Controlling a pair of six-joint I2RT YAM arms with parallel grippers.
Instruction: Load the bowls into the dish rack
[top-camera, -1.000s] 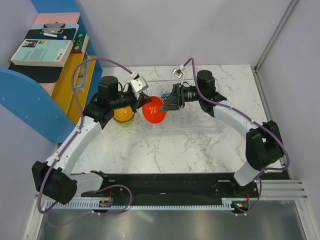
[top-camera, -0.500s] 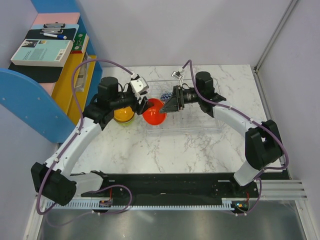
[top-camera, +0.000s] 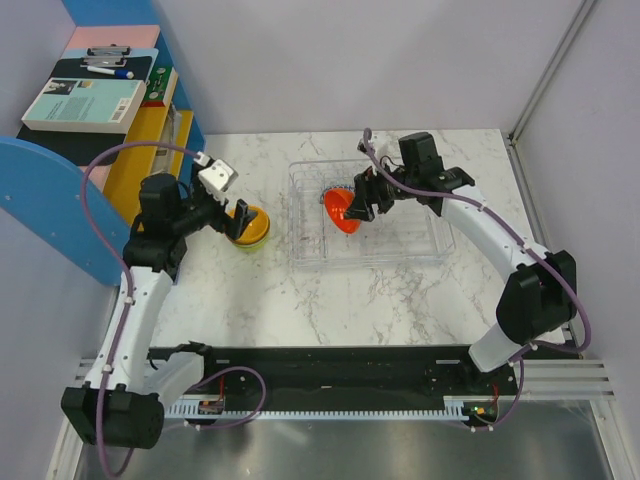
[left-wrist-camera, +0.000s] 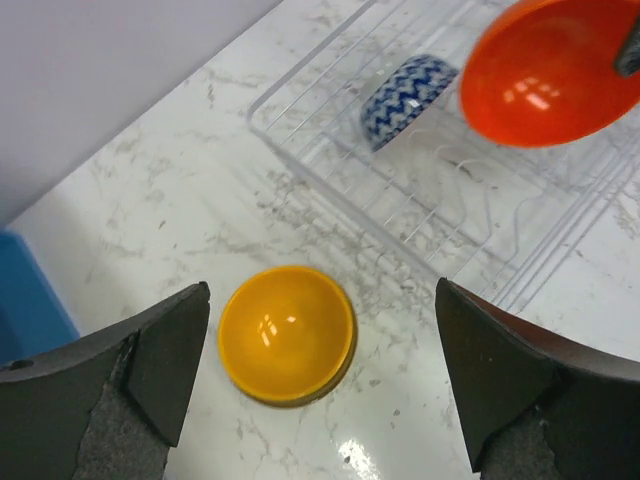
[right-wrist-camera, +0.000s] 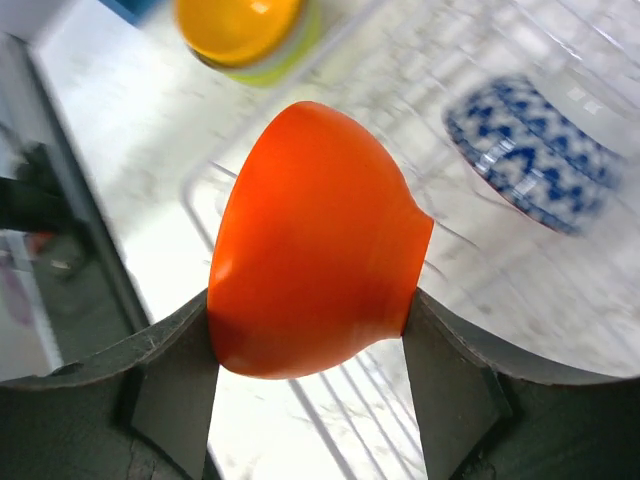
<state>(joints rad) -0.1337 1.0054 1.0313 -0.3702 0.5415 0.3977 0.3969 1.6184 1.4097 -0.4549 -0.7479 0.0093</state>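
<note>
My right gripper (top-camera: 352, 207) (right-wrist-camera: 308, 300) is shut on a red-orange bowl (top-camera: 340, 212) (right-wrist-camera: 315, 240), held tilted over the left part of the clear dish rack (top-camera: 420, 250) (right-wrist-camera: 480, 290). A blue-white zigzag bowl (left-wrist-camera: 405, 100) (right-wrist-camera: 525, 150) lies on its side inside the dish rack (left-wrist-camera: 300, 140). Left of the rack, a yellow-orange bowl (top-camera: 250, 226) (left-wrist-camera: 287, 333) (right-wrist-camera: 235, 25) stands on the table, nested in a lime green bowl (right-wrist-camera: 288, 55). My left gripper (top-camera: 232, 214) (left-wrist-camera: 320, 330) hangs above it, open and holding nothing.
A blue shelf unit (top-camera: 60, 190) with books (top-camera: 85, 100) stands against the left wall, close behind my left arm. Grey walls close off the back and the right. The black base rail (top-camera: 340, 375) runs along the near edge.
My left gripper opened, let go of the red-orange bowl and drew back left over the yellow-orange bowl. My right gripper carried the red-orange bowl to the right, over the rack.
</note>
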